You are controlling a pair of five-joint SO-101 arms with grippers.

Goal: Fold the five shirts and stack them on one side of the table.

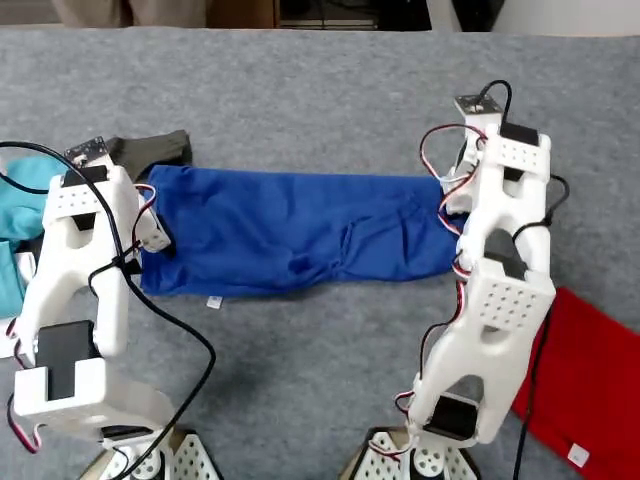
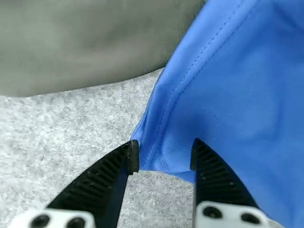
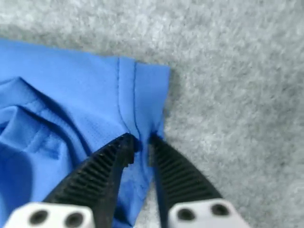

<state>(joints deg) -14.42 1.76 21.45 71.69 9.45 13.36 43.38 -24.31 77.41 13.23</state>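
A blue shirt point(image 1: 300, 230) lies stretched sideways across the middle of the grey table, folded into a long band. At its left end my left gripper point(image 1: 155, 235) is down on the cloth. In the left wrist view this gripper point(image 2: 164, 156) is open, with the corner of the blue shirt point(image 2: 237, 95) between its jaws. My right gripper point(image 1: 452, 205) is at the shirt's right end. In the right wrist view it point(image 3: 141, 141) is shut on the hem of the blue shirt point(image 3: 71, 104).
A dark olive shirt point(image 1: 150, 150) point(image 2: 85, 42) lies just behind the blue shirt's left end. A teal shirt point(image 1: 25, 190) sits at the left edge and a red shirt point(image 1: 590, 390) at the front right. Bare grey table point(image 1: 300, 90) stretches behind.
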